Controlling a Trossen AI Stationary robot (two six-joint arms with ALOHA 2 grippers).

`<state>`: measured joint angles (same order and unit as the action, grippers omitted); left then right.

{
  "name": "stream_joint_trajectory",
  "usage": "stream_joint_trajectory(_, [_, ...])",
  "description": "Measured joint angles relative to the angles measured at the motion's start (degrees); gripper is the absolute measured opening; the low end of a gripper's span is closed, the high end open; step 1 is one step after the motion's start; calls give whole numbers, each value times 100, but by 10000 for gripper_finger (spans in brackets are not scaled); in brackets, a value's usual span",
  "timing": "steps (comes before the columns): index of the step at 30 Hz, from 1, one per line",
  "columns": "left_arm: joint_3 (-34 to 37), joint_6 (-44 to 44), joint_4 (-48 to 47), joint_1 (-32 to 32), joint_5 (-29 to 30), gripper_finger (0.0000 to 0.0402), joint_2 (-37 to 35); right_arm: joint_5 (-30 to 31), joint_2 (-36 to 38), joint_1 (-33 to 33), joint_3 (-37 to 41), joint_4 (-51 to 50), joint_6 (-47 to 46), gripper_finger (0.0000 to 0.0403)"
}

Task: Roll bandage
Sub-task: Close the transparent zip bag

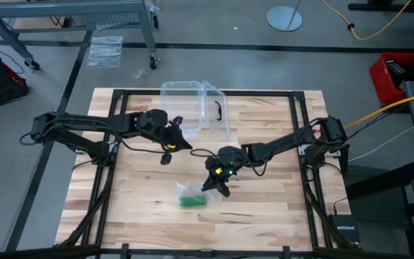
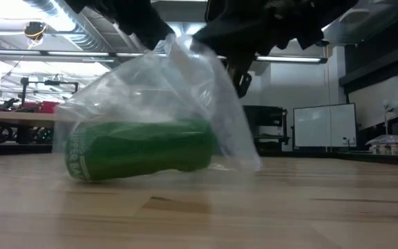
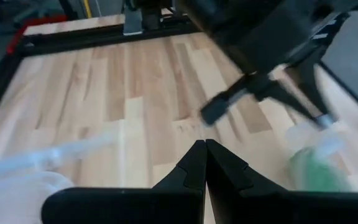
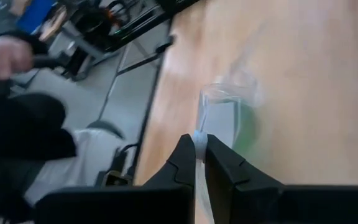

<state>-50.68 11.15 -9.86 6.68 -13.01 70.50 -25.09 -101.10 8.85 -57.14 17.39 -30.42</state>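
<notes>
The right gripper (image 4: pixel 196 144) pinches the clear wrapper (image 2: pixel 185 90) around the green bandage (image 2: pixel 140 149) a little in front of the table's (image 1: pixel 279 208) middle; the left gripper (image 3: pixel 204 152) hangs closed, empty.

The small black box (image 1: pixel 343 230) off the table's near right corner carries white lettering that looks like "NETGEAR". White print on the bandage (image 2: pixel 140 149) end is unreadable.

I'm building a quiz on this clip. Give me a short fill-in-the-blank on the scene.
1. The bandage is a rolled cylinder coloured ____.
2. It lies inside a clear plastic ____.
3. The right gripper pinches the wrapper's ____.
4. The left gripper's fingers are ____.

Missing words: green; wrapper; edge; shut
</notes>
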Motion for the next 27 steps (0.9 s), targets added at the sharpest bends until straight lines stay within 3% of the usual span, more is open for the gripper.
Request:
stream_joint_trajectory(8, [2, 857, 236, 17, 274, 0, 4, -68, 0, -3, 0, 215, 542, 18])
stream_joint_trajectory(12, [1, 258, 162, -53, 278, 0, 7, 145, 0, -69, -2, 210, 545, 18])
stream_joint_trajectory(17, [2, -869, -684, -142, 277, 0, 4, 390, 0, -186, -2, 205, 711, 18])
stream_joint_trajectory(22, [4, -1192, -1414, -220, 276, 0, 15, 1131, 0, -226, -2, 205, 948, 18])
stream_joint_trajectory(27, [9, -1223, -1516, -402, 272, 3, 15, 1561, 0, -226, -2, 225, 1123, 18])
